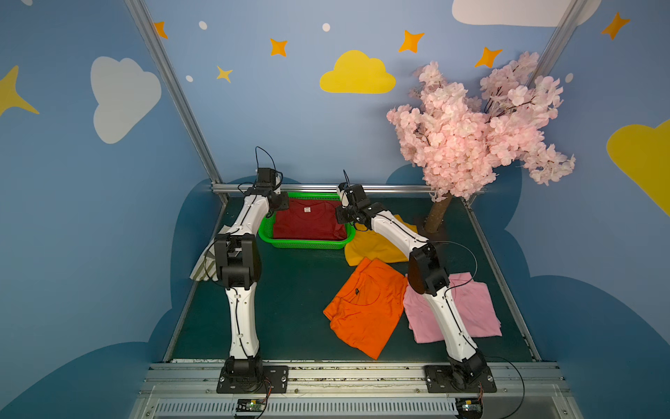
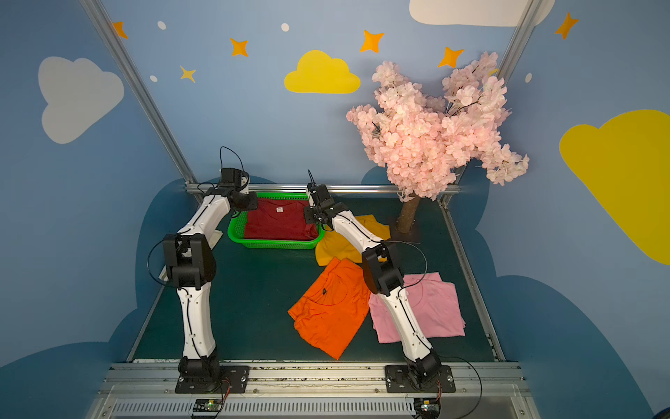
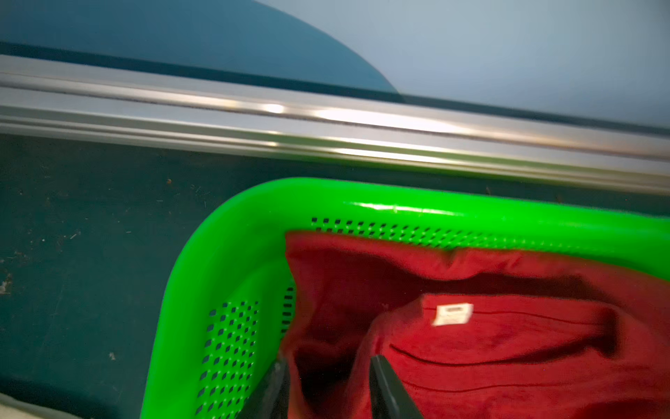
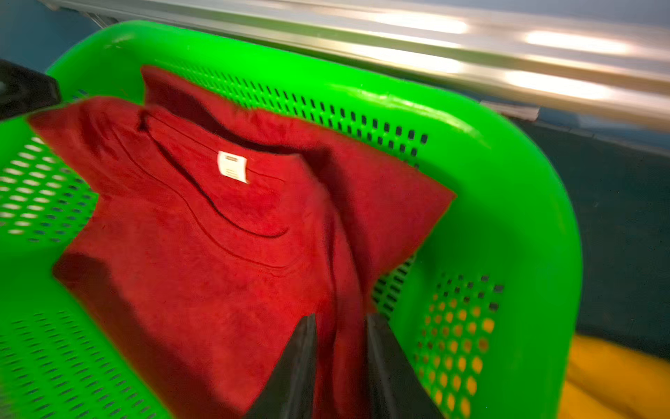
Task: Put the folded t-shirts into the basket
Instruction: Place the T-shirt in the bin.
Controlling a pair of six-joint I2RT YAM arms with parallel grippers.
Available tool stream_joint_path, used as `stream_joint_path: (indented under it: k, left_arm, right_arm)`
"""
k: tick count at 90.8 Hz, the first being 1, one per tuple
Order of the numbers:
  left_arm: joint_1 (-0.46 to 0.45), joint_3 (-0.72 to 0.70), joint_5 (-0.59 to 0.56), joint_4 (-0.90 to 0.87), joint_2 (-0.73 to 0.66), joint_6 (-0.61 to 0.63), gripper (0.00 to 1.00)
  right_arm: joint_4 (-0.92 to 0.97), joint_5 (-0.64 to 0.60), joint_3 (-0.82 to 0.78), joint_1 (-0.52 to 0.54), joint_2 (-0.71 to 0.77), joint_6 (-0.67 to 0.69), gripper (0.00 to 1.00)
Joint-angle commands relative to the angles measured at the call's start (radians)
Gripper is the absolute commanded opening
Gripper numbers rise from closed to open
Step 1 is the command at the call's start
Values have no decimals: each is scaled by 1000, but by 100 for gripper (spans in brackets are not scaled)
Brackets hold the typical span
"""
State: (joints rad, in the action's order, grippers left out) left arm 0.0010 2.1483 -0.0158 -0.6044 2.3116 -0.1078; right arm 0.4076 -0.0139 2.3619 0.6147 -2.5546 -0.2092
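Green matting covers the table. From its middle, the orange t-shirt lies between 5 and 6 o'clock and the pink t-shirt at 4 o'clock, their edges touching. The basket sits at 12 o'clock by the far rail, with the dark red t-shirt lying inside it. The mustard t-shirt lies at 1 o'clock, just beside the basket's corner. The left gripper and right gripper hang over the basket's 9 and 3 o'clock ends, jaws part-way apart over the red cloth's edges, gripping nothing.
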Motion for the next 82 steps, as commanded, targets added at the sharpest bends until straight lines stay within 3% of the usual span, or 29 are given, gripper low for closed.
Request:
stream_joint_path:
  k: [1,12,25,40,55,67,82]
  left_arm:
    - [-2,80,-10,-74,12,3,52]
    - [-5,77,11,-113,-37,-19,58]
    - [-23,-49,83,-95,-163,-63,61]
    - [-49,-327,141,17,-374,-104,61]
    - [-53,-702,235,257,-623,-188,63]
    - [-60,-920,260,382,-759,-239,68]
    - [-69,-1009,259,390,-826,-240,69]
  right_arm:
    - [28,-85,102,-4,-23,47,43]
    - [48,-75,106,-4,12,72,51]
    - [52,-24,17,-2,111,83,56]
    - [29,-25,-220,-2,269,79,65]
    - [-10,-84,-413,-31,374,25,75]
    - [-9,-43,-427,-56,348,-32,80]
    - [-7,9,-381,-64,281,-76,80]
